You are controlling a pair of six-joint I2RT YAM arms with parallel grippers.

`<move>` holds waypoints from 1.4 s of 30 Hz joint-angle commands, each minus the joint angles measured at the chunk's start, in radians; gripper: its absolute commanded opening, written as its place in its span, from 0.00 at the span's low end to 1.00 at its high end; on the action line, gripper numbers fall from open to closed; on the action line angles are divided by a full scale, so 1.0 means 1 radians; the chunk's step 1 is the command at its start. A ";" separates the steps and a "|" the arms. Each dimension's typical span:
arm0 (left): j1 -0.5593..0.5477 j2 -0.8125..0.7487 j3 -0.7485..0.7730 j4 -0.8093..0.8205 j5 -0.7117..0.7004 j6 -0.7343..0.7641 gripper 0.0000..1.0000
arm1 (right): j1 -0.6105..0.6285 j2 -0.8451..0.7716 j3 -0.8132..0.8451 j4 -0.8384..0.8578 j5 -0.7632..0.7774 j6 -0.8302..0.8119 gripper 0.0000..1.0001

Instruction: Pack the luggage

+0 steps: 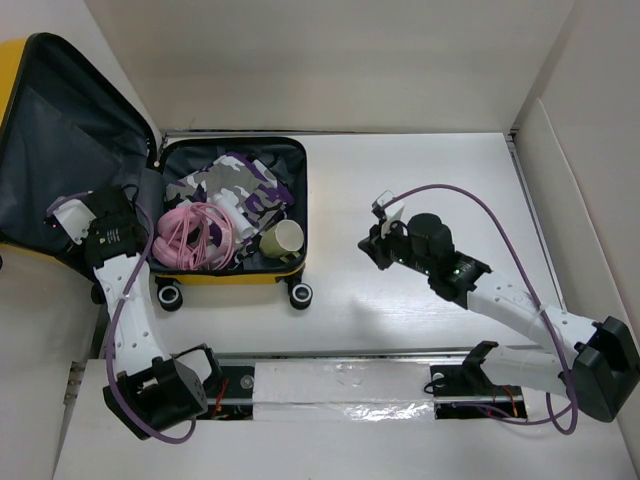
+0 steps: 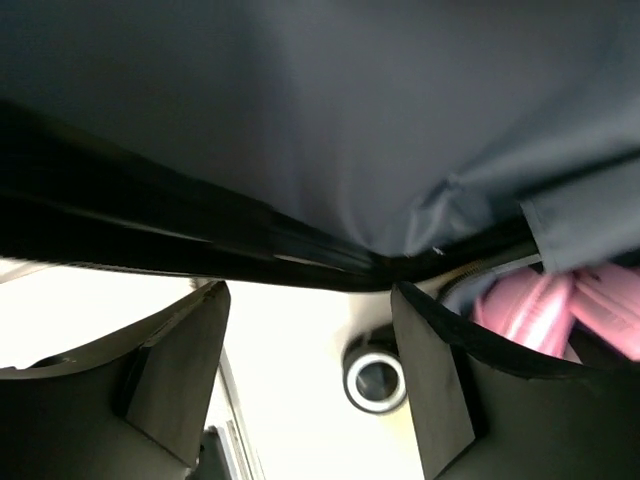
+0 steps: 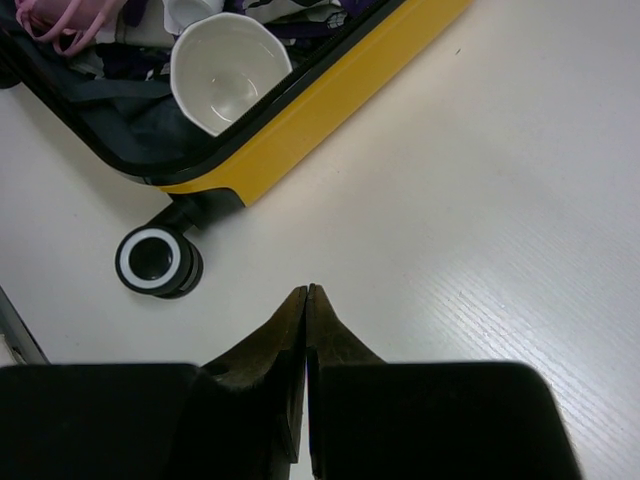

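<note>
Top external: the luggage [image 1: 230,277] lies open at the left of the table [image 1: 420,170], its yellow base stuffed with clothes [image 1: 235,180], a pink bundle [image 1: 195,235] and a cup [image 1: 283,238], the lid [image 1: 70,130] tilted back. Left wrist: the left gripper [image 2: 310,290] stands apart at the lid's rim — a loose push, we judge, lets it slip. Right wrist: the right gripper [image 3: 307,295] is pressed together, empty.

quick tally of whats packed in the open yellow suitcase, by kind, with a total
cup: 1
pink looped bundle: 1
purple and white patterned cloth heap: 1
white bottle-like item: 1
total in the suitcase: 4
</note>
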 commanded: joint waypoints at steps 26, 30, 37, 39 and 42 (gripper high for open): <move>-0.160 0.041 0.201 0.127 -0.158 0.066 0.00 | -0.020 0.049 0.036 -0.005 0.062 -0.006 0.04; -0.370 -0.079 0.137 0.257 -0.139 0.207 0.00 | -0.020 0.067 0.038 0.004 0.053 -0.004 0.04; -0.486 -0.188 0.051 0.355 0.219 0.388 0.00 | -0.020 0.084 0.047 -0.004 0.061 -0.010 0.04; -0.486 -0.217 0.012 0.385 0.422 0.425 0.00 | -0.029 0.086 0.044 -0.001 0.064 -0.012 0.04; -0.564 -0.182 -0.015 0.383 0.579 0.444 0.00 | -0.029 0.093 0.046 0.001 0.068 -0.009 0.04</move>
